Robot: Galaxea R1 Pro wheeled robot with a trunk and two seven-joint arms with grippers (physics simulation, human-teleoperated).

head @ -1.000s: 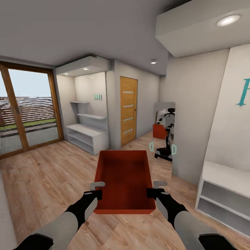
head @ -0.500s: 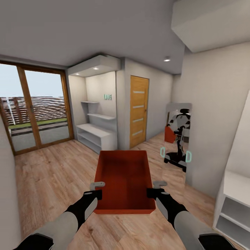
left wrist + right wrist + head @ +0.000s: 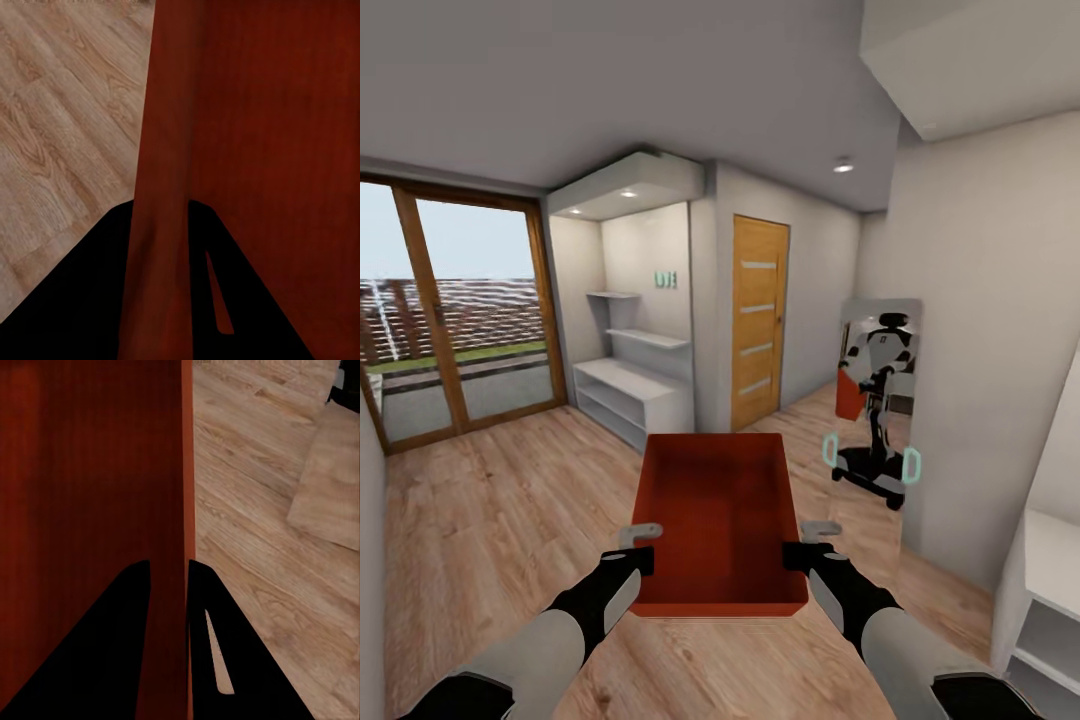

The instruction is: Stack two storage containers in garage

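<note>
Head view: the bin (image 3: 722, 520) is held up over the wood floor (image 3: 490, 500), between both arms. The left gripper (image 3: 640, 553) is clamped on its left wall, the right gripper (image 3: 800, 548) on its right wall. Ahead stand a wooden door (image 3: 759, 318), white shelves (image 3: 625, 385) and a mirror (image 3: 878, 400).

Left wrist view: black fingers (image 3: 75, 300) straddle the bin wall (image 3: 161, 187).

Right wrist view: fingers (image 3: 97, 652) pinch the wall (image 3: 187, 472).
</note>
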